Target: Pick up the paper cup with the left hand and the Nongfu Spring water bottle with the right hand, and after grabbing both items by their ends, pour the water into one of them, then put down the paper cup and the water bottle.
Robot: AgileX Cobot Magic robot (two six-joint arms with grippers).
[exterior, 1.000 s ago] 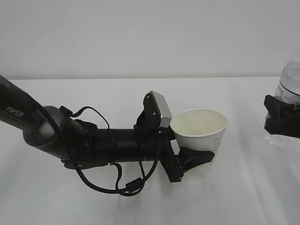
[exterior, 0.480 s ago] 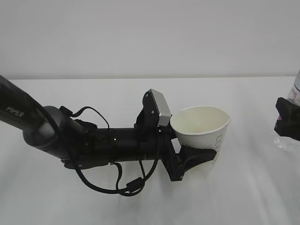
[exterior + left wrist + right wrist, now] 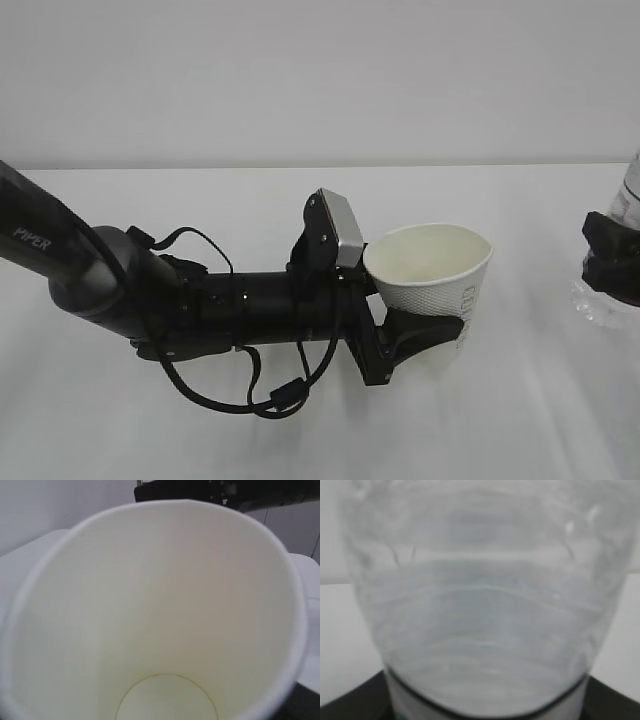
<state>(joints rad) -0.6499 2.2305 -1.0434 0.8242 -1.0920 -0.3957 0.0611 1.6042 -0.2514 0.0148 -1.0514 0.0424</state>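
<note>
Left gripper (image 3: 415, 335) clamped on lower wall of paper cup (image 3: 432, 278), cup near table (image 3: 300, 200) centre, mouth up, tilted slightly; interior looks dry. Right gripper (image 3: 612, 262) at right edge, jaws closed around clear water bottle (image 3: 605, 300); bottle fills right wrist view

There is one cup (image 3: 432, 272), white, made of paper. There is one bottle (image 3: 612, 290), clear plastic, only partly in view at the right edge. There are two black grippers: the left one (image 3: 415, 335) around the cup, the right one (image 3: 612, 258) around the bottle. One table (image 3: 200, 420).
</note>
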